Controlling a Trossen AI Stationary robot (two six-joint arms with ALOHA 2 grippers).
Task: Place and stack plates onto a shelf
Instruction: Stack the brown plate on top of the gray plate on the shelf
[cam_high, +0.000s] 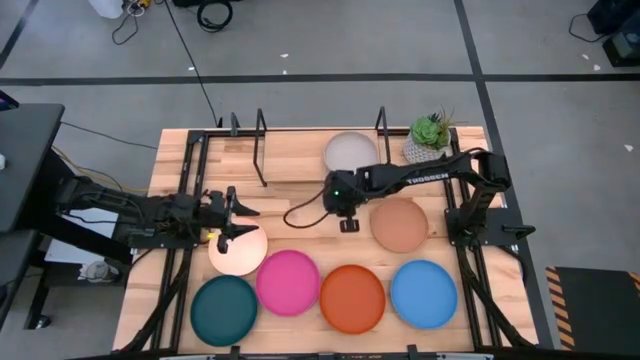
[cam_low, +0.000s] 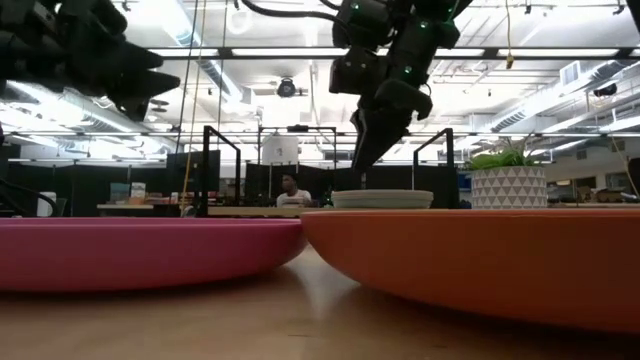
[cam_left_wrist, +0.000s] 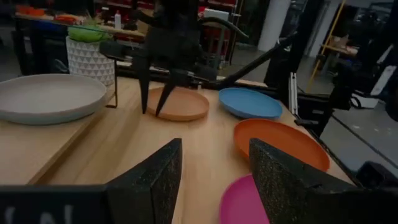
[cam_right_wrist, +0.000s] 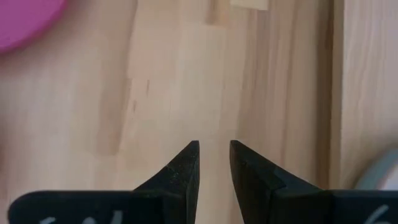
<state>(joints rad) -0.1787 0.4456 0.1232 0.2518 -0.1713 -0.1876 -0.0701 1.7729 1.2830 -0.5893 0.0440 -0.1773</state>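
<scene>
Although nothing is in hand yet, we can read the layout from the near edge of the slatted wooden bench (cam_high: 300, 165) outward. Nearest us lie four round shallow plates in a row: teal (cam_high: 224, 309) on the left, then pink (cam_high: 288, 282), orange (cam_high: 352, 298) and blue (cam_high: 423, 293) on the right. Just beyond them, on the left, a cream-peach plate (cam_high: 238, 250) sits under our left gripper (cam_high: 232, 222), whose fingers (cam_left_wrist: 155, 180) stand moderately apart and hold nothing. On the right, a tan plate (cam_high: 400, 224) lies on the bench.

Our right gripper (cam_high: 349, 226) hovers just left of the tan plate over bare wood, its fingers (cam_right_wrist: 186, 165) parted by a narrow gap and empty.

Farthest, the narrow pale wooden shelf (cam_high: 290, 150) with thin black hoops carries one grey plate (cam_high: 351, 152) at its right end; its left half is unoccupied. A small potted green plant (cam_high: 431, 137) stands to the right of it.

We judge the plates stiff, light and smooth, likely slippery and apt to chip if dropped. They lie flat, so the rim is the only hold: one finger under the upturned lip, one inside, then lift with a slight tilt. Stacking on the grey plate calls for centring before letting go.
</scene>
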